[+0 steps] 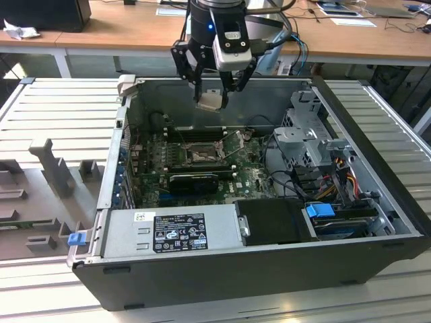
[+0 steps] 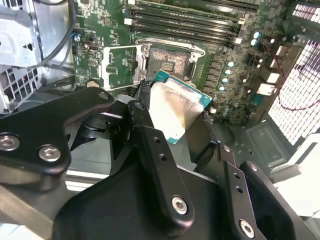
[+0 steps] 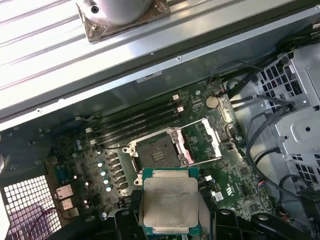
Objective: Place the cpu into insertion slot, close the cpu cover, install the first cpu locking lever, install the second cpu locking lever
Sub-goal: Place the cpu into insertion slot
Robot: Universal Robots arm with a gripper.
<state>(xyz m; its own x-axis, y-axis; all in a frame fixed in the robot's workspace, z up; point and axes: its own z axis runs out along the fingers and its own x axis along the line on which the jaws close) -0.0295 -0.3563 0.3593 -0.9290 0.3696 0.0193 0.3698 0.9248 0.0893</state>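
While in the gripper (image 3: 171, 218), silvery teal-edged cpu (image 3: 169, 199)

The label (image 1: 178, 231) on the power supply (image 1: 124, 237) bears print too small to read.

We see the cpu (image 3: 170, 200), pale silvery face showing, held aloft above the open, unfilled insertion slot (image 3: 157, 152); the cpu cover (image 3: 212, 139) lies swung open beside it.

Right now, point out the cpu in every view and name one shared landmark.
Exterior view: the cpu in the gripper, above the case.
Second wrist view: the cpu close by the insertion slot.
First wrist view: the cpu close by the insertion slot.
Shared landmark: the insertion slot.
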